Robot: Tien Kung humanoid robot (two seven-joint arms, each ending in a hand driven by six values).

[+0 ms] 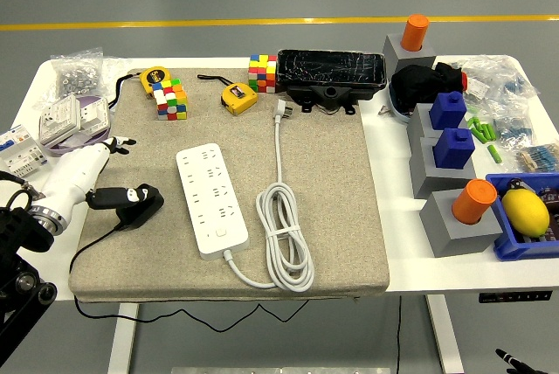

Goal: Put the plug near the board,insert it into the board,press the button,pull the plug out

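Observation:
A white power strip (211,201) lies on the beige mat (349,217), its button end toward the near edge. Its white cable (285,236) is coiled to its right and ends in a white plug (281,110) near the mat's far edge. My left hand (112,199) comes in from the left and is open by a black plug (144,203) that lies on the mat just left of the strip. The plug's black cord (87,247) trails off the mat's near edge. Only a dark tip of my right hand (515,362) shows at the bottom right, below the table.
Two yellow tape measures (238,97), two colour cubes (262,72) and a black case (332,72) lie along the mat's far edge. Grey stands with orange cylinders (473,202) and blue blocks (454,147) line the right side. A blue bin holds a lemon (525,212).

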